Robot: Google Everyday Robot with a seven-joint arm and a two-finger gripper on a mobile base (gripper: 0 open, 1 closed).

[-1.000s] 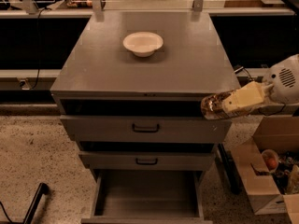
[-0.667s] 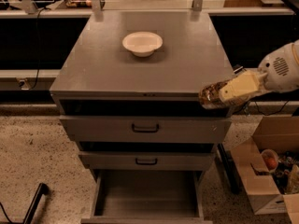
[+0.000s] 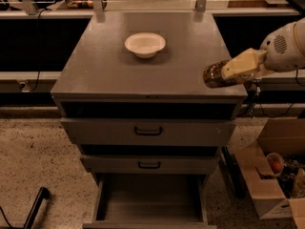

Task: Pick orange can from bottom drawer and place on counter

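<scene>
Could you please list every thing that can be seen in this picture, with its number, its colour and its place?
orange can: one, shiny orange-brown, held sideways in the gripper, over the counter's right front corner
counter: one, grey, the top of the drawer cabinet
bottom drawer: one, grey, pulled open, nothing seen inside
upper drawers: two, grey with black handles, above the bottom drawer
bowl: one, white, on the counter toward the back
cardboard box: one, brown, on the floor right of the cabinet, small items inside
gripper: one, cream, closed on the orange can at the counter's right edge
arm: one, white, reaching in from the right
</scene>
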